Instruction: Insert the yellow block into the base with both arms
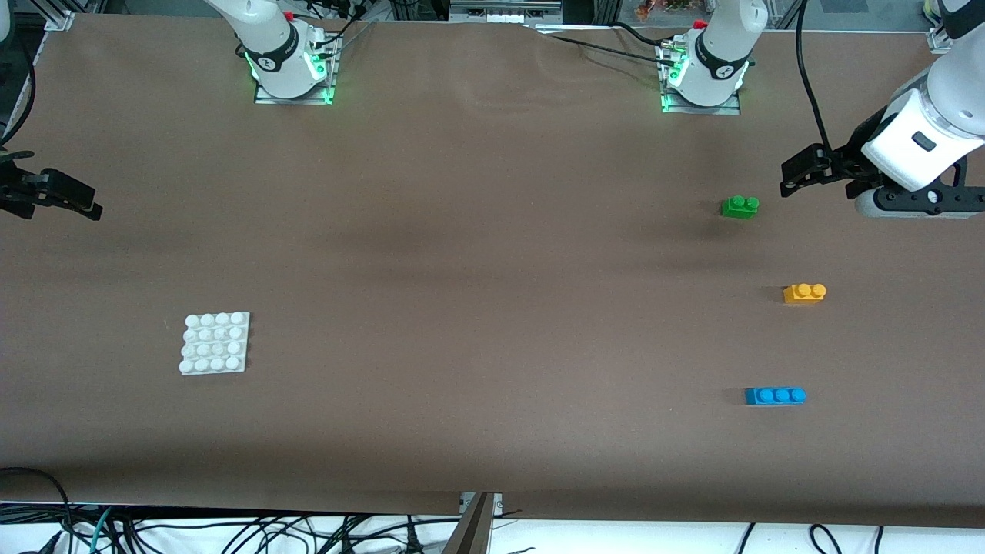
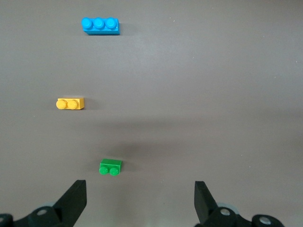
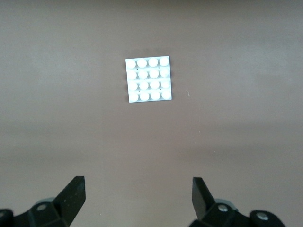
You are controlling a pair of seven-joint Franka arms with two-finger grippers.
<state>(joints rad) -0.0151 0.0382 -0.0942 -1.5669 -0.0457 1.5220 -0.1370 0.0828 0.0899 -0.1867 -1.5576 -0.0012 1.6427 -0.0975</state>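
The yellow block (image 1: 804,293) lies on the table toward the left arm's end; it also shows in the left wrist view (image 2: 70,103). The white base (image 1: 216,343) lies toward the right arm's end and shows in the right wrist view (image 3: 148,79). My left gripper (image 1: 798,174) is open and empty, held above the table beside the green brick (image 1: 740,206), well apart from the yellow block. In its own view the left gripper (image 2: 140,198) has wide-spread jaws. My right gripper (image 1: 77,201) hangs open and empty at the table's edge; its own view shows the right gripper (image 3: 138,196) away from the base.
The green two-stud brick (image 2: 111,167) lies farther from the front camera than the yellow block. A blue three-stud brick (image 1: 775,395) lies nearer to the camera, also seen in the left wrist view (image 2: 100,25). Brown table cover (image 1: 477,269) spans between the bricks and the base.
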